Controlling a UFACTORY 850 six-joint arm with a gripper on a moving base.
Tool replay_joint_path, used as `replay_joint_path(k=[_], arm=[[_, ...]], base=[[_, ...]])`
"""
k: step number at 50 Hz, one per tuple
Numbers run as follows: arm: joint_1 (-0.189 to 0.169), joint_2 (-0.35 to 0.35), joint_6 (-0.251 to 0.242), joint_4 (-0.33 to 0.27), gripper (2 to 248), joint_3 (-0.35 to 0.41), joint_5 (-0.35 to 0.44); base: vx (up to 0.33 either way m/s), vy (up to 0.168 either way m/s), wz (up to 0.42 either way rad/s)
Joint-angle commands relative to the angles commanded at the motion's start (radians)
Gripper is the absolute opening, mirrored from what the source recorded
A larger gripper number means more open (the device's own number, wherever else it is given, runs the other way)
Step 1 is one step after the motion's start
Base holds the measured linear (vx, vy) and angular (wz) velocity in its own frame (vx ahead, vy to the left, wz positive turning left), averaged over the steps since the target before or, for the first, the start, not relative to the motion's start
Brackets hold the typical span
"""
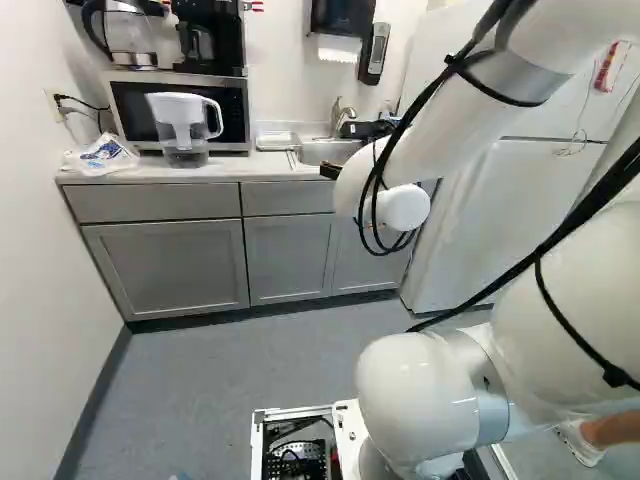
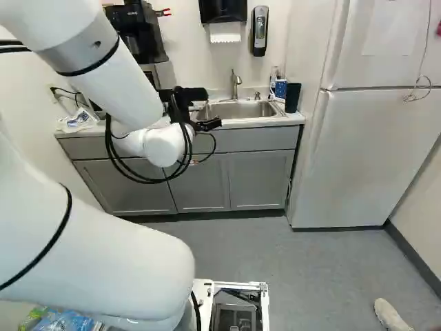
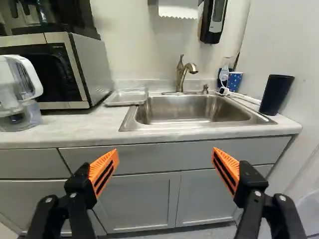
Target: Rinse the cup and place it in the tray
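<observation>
faces the pale table (image 3: 75,132) with jaws spread wide, gripping nothing. includes a blue patterned cup (image 3: 235,81) and tall black tumbler (image 3: 275,94) beside the steel sink (image 3: 184,110); opposite them, a shallow silvery tray (image 3: 126,96).

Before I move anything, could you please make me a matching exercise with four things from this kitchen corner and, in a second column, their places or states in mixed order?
Things:
1. Tray
2. Gripper
3. Faucet
4. Tall dark cup

Places or states:
A. Rising behind the basin of the sink
B. Standing beside the sink, on the side toward the refrigerator
C. Lying between the microwave and the sink
D. Open, gripping nothing

Right pairs: 1-C, 2-D, 3-A, 4-B
</observation>
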Motion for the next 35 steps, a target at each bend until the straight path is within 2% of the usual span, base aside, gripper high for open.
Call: replay_joint_path(k=[35], arm=[[0.0,-0.022,0.0,0.0,247,-0.098,-0.042]], base=[[0.0,0.0,0.0]])
